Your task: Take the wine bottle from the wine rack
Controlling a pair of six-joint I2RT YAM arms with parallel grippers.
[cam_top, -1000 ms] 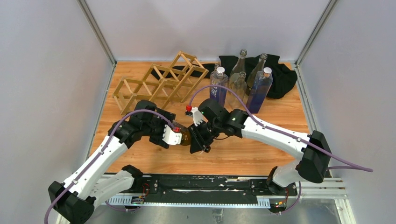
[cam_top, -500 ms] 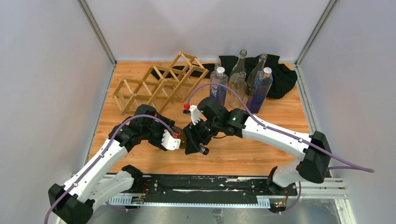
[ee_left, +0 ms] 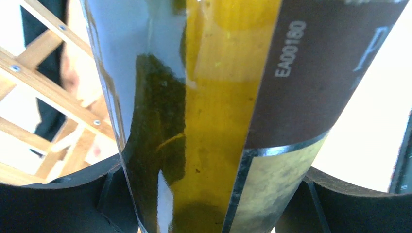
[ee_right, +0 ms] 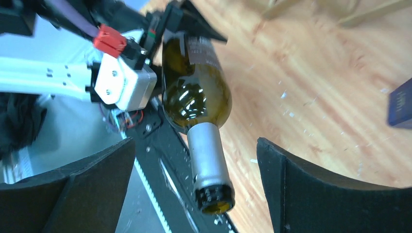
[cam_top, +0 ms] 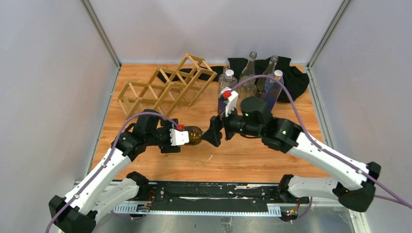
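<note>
Olive-green glass fills the left wrist view: the wine bottle (ee_left: 214, 121), with its dark brown label, is pressed between the two black fingers (ee_left: 58, 204) of the left gripper (cam_top: 189, 137). That pincer stands mostly open and is clamped on the bottle's body. Seen from above, the bottle lies roughly level over the wooden table (cam_top: 272, 150), towards its near middle. Its neck points at the right gripper (cam_top: 214, 132). The glass does not touch the wood.

The right pincer is spread wide and holds nothing. In its own wrist view the bottle's silver-capped neck shows between the two dark fingers (ee_right: 320, 189), and neither finger touches it.

The wine rack (cam_top: 165, 87), a light wooden lattice of diamond cells, stands at the far left of the table, well apart from the bottle. No bottle shows in its visible cells. At the far right several clear and blue bottles (cam_top: 248, 77) stand upright beside a crumpled black cloth (cam_top: 294, 80).
</note>
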